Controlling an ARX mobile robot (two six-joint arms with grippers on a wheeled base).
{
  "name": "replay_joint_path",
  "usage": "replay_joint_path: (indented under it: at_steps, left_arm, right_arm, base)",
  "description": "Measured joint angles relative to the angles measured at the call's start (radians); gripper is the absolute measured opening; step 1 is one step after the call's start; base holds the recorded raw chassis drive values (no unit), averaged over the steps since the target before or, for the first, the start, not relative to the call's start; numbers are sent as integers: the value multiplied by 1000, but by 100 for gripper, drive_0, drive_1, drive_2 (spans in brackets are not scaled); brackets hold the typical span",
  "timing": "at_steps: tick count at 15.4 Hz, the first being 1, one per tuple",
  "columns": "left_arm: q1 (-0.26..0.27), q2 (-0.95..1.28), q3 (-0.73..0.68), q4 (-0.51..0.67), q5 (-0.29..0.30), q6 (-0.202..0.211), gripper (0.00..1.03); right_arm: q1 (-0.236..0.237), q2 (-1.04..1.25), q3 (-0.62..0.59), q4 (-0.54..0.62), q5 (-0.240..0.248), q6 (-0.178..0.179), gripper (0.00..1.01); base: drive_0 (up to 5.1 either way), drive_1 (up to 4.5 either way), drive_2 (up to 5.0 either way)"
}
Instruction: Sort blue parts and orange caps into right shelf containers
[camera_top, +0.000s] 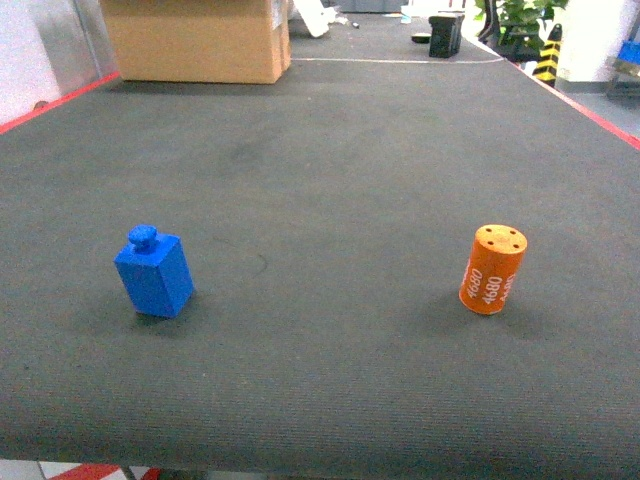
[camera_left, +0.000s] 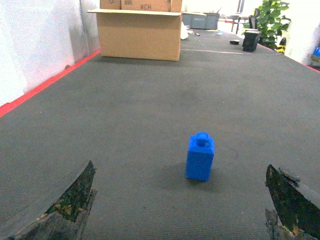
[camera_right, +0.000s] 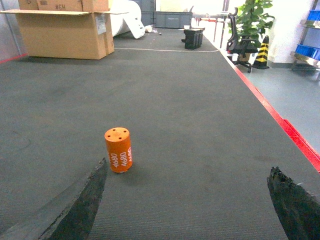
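**One Blue Part and One Orange Cap Stand on the Gray Mat**

A blue part (camera_top: 153, 272) stands upright on the left side of the dark gray mat (camera_top: 330, 180). It has a boxy body and a round knob on top. An orange cap (camera_top: 492, 269) stands on the right side, well apart from the blue part. It has small holes on top and white numbers on its side.

The left hand (camera_left: 180, 200) is wide open and holds nothing. The blue part sits ahead of it, between its two fingers (camera_left: 70, 200).

The right hand (camera_right: 185, 200) is wide open too and holds nothing. The orange cap stands just ahead of its left finger (camera_right: 80, 200).

A big cardboard box (camera_top: 195, 38) sits far back on the left.
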Motion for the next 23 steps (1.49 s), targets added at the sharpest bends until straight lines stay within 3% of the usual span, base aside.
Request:
replay_joint_path:
  at_steps: [7,8,9,10,11,14,17,19,21,22,23]
  left_arm:
    - [-2,2,0,-8,-10,1,98]
    - [-87,74,36,-97,-184,3,98]
    - [-140,151,48,-79,-277,5,98]
    - [-166,211,50,-45,-336,8,98]
    - [-156,251,50,0,-365,8,98]
    - [-163,420,72,206,-348,9,98]
    - [-172,809,118,562,-278,4,98]
    - [-180,1122,196,792,-234,-21,98]
    - [-187,1416,278,946,-200,-51,98]
    - [-191,1622,322,1019,-197,-57,98]
    - [-191,1660,336,1040,-197,-59,98]
  right_arm:
    - [1,2,1,-8,6,0,98]
    - [54,75,32,-96,120,-2,98]
    - [82,154,37,-68,173,-2,98]
    - [107,203,37,-37,203,-2,98]
    - [125,233,37,-2,222,-1,98]
    - [202,417,45,204,240,4,98]
    - [231,768,103,526,217,23,98]
    - [253,1081,209,748,206,72,98]
    - [283,1325,271,853,183,140,98]
    - [303,1527,356,902,195,187,98]
    - [302,1566,373,911,195,192,98]
  base:
    - [0,0,0]
    - [0,0,0]
    - [0,0,0]
    - [0,0,0]
    - [0,0,0]
    - [0,0,0]
    - [0,0,0]
    - [0,0,0]
    - [0,0,0]
    - [0,0,0]
    - [0,0,0]
